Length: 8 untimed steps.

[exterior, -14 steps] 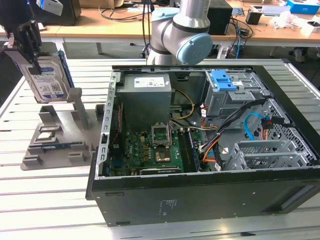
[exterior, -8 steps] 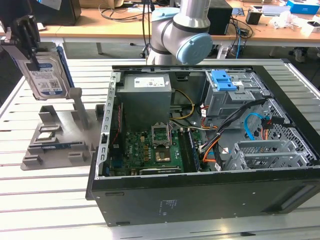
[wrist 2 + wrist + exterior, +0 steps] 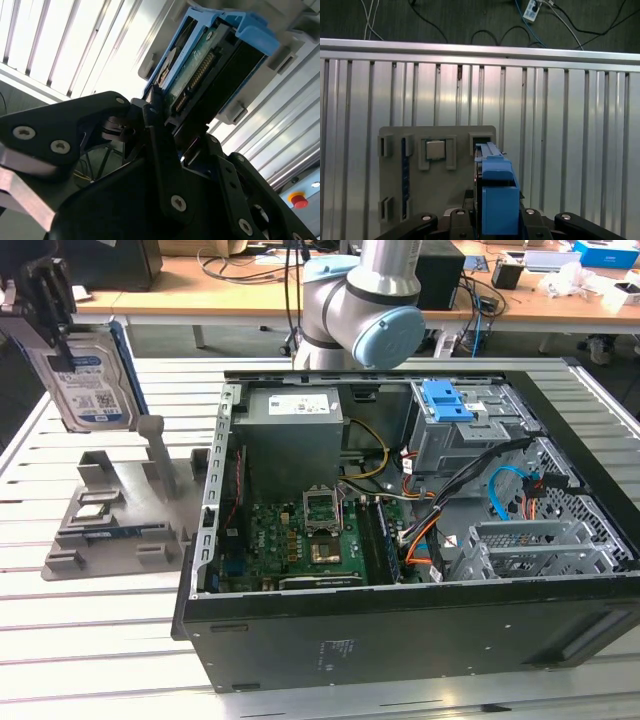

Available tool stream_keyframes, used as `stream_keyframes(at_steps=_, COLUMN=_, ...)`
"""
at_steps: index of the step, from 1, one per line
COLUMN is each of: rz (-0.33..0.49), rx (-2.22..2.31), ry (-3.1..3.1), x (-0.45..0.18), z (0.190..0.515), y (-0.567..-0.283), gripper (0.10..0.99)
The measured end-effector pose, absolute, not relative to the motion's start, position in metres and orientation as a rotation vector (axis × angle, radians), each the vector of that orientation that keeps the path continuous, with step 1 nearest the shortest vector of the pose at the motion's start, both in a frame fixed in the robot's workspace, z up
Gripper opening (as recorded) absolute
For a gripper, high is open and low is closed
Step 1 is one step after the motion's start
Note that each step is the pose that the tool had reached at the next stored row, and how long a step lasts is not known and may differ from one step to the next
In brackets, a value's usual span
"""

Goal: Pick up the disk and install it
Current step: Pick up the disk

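**Table** [image 3: 100, 640]: slatted metal, carrying the case and a fixture.

**Case** [image 3: 400, 640]: open computer case filling the centre and right of the exterior view. The board, the power supply [image 3: 295, 425] and a drive cage with a blue latch [image 3: 447, 400] at the upper right are exposed.

**Arm** [image 3: 370, 310]: base at the top centre, behind the case.

**Fixture** [image 3: 110, 530]: grey holder plate at the left of the frame, just beside the case. In the first wrist view it lies directly below the disk's carrier.

**Disk** [image 3: 90, 380]: at the upper left of the exterior view, on edge, label facing the camera, held in the air clear of the fixture. Its connector edge [image 3: 200, 75] and blue carrier [image 3: 497, 200] show in the wrist views.

**Gripper** [image 3: 50, 320]: jaws are closed on the disk, clamping one end of it [image 3: 165, 120].

**Chip** [image 3: 435, 149]: seated in its fixture slot, untouched.

**Finding:** the pick-up appears complete and the install is not yet done, with the disk well apart from the drive cage. In my judgement the transfer calls for a firm hold, clearance over the case wall and cables, and the carrier squared to the cage opening.
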State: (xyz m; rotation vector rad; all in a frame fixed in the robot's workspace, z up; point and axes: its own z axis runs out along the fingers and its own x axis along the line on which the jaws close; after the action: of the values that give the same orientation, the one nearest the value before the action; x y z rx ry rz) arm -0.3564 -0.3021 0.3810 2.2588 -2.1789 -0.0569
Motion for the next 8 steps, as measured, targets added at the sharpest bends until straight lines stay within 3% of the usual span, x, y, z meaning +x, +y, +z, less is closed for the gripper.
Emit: stream_keyframes(at_steps=8, rz=-0.057, rx=2.259, ry=-2.179, x=-0.356, z=0.397, y=-0.301, gripper=0.365)
